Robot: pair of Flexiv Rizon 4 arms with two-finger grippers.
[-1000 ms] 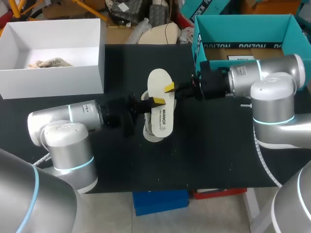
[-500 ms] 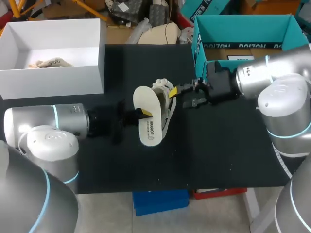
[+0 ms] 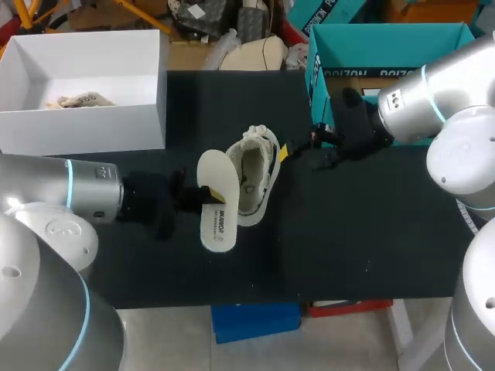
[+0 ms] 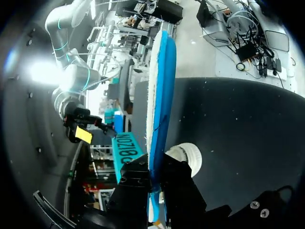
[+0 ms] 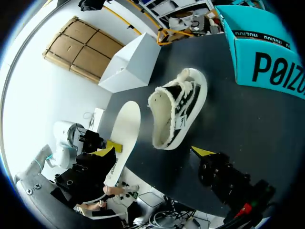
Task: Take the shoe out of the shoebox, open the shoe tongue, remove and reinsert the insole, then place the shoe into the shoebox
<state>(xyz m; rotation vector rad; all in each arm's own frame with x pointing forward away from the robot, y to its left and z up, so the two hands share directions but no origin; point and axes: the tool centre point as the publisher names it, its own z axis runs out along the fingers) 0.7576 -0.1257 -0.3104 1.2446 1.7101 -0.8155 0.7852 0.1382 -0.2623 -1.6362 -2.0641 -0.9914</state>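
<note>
A white, fleece-lined shoe lies on the black table with its opening toward my left arm; it also shows in the right wrist view. My left gripper is shut on the long edge of the white insole, held just left of the shoe and outside it. In the left wrist view the insole stands edge-on between the fingers, blue underside showing. My right gripper is open to the right of the shoe, apart from it, one yellow fingertip visible.
A teal box stands open at the back right, just behind my right arm. A white box with crumpled paper inside stands at the back left. Bare black table lies in front of the shoe.
My right gripper opened, let go of the insole and drew back to the right. My left arm carried the insole leftward from above the shoe, which rests on the table.
</note>
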